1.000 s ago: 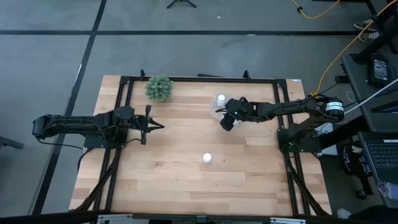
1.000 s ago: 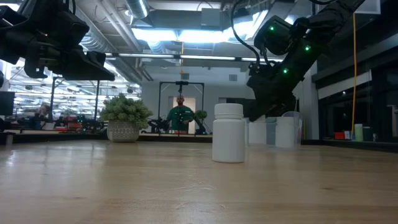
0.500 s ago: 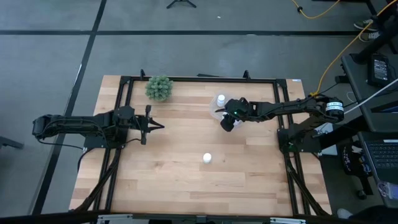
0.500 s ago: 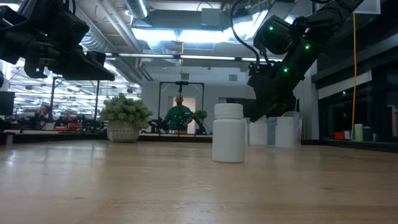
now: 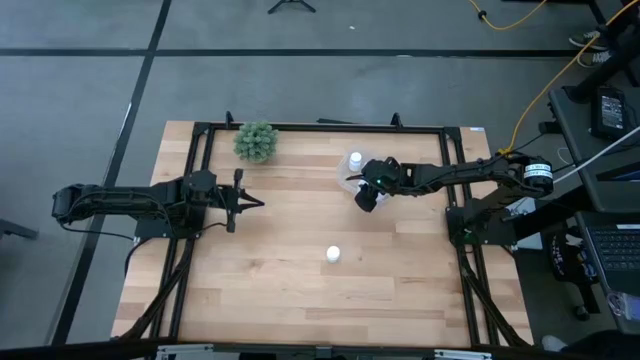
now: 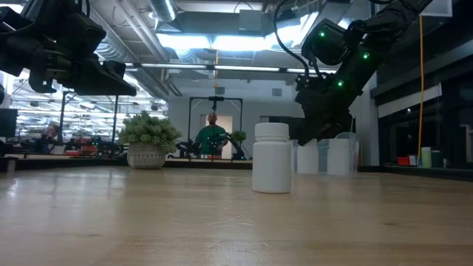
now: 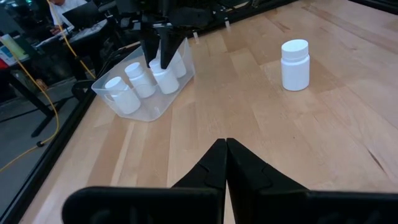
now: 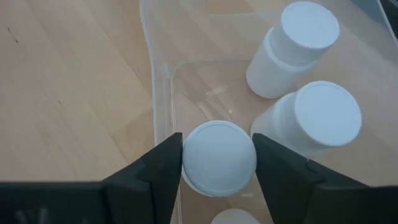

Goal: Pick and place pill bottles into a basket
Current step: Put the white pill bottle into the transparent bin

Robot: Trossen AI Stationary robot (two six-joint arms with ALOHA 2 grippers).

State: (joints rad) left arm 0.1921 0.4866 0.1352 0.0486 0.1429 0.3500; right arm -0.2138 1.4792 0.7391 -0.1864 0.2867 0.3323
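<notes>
One white pill bottle (image 5: pixel 333 254) stands upright on its base, alone on the wooden table, and also shows in the low view (image 6: pixel 271 157). The clear basket (image 7: pixel 143 115) sits at the far right and holds several bottles standing on their bases. My right gripper (image 8: pixel 217 149) reaches down into the basket (image 8: pixel 155 74), shut on one bottle near a corner. My left gripper (image 7: pixel 226 146) hovers shut over the table's left side (image 5: pixel 258 203), holding nothing. My right gripper pinches the bottle's round white cap (image 8: pixel 189 163) between its two fingers (image 8: pixel 163 168), one on each side. The fingers come from above, slanting down from the table's right. The bottle stands upright inside the basket, beside three others.
A green bushy plant (image 5: pixel 256 141) stands at the far left of the table. A black frame (image 5: pixel 200 130) runs along the table's edges. Bare wood lies between the lone bottle and the near edge. A person (image 6: pixel 213 137) stands far off in the room.
</notes>
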